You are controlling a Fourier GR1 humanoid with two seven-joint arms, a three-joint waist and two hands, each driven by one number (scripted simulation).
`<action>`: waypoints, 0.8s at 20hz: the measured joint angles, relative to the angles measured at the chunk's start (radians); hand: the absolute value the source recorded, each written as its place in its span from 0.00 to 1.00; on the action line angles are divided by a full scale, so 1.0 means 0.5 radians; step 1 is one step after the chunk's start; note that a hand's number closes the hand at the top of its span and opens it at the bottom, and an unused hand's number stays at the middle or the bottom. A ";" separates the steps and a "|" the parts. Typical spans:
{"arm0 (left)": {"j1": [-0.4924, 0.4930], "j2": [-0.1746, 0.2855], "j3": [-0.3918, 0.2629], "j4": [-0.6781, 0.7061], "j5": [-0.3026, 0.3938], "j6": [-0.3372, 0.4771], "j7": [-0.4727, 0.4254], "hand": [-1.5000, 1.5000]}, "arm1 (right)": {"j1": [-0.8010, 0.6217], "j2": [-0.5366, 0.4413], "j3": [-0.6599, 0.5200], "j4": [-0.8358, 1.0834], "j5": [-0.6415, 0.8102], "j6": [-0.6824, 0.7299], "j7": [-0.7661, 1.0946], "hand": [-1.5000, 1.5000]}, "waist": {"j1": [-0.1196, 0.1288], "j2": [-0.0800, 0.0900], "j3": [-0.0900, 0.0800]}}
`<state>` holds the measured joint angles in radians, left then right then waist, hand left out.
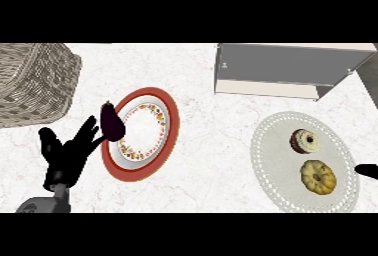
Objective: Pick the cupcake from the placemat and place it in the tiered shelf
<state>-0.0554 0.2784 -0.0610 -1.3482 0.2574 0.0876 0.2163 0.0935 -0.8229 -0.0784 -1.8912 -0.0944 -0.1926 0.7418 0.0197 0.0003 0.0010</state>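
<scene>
A cupcake (304,141) with a dark base and pale frosting sits on the upper part of a round white lacy placemat (277,160) at the right. The grey tiered shelf (288,70) stands at the back right, above the placemat. My left hand (66,155) is open at the lower left, fingers spread and pointing up toward the plate. Only a dark tip of my right hand (367,171) shows at the right edge, just right of the placemat.
A yellow ridged pumpkin-like item (318,176) lies on the placemat below the cupcake. A red-rimmed patterned plate (159,107) sits left of centre, with a dark eggplant (112,121) on its left rim. A wicker basket (33,82) fills the back left corner.
</scene>
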 measured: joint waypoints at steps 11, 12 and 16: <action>-0.003 -0.020 0.031 -0.004 -0.037 -0.017 0.041 0.50 | -0.590 0.208 0.444 0.384 0.406 0.073 0.519 0.00 | -0.010 -0.003 0.004; -0.005 -0.027 0.035 0.000 -0.043 -0.015 0.048 0.50 | -0.595 0.232 0.465 0.398 0.432 0.085 0.525 0.00 | -0.014 -0.005 0.004; 0.003 -0.020 0.068 -0.004 -0.046 -0.038 0.052 0.50 | -0.640 0.322 0.548 0.455 0.549 0.130 0.580 0.00 | -0.024 -0.005 0.003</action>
<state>-0.0537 0.2685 -0.0270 -1.3505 0.2346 0.0686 0.2421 -0.2267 -0.6620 0.1956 -1.6638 0.1801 -0.1276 1.0317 0.0075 -0.0022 0.0025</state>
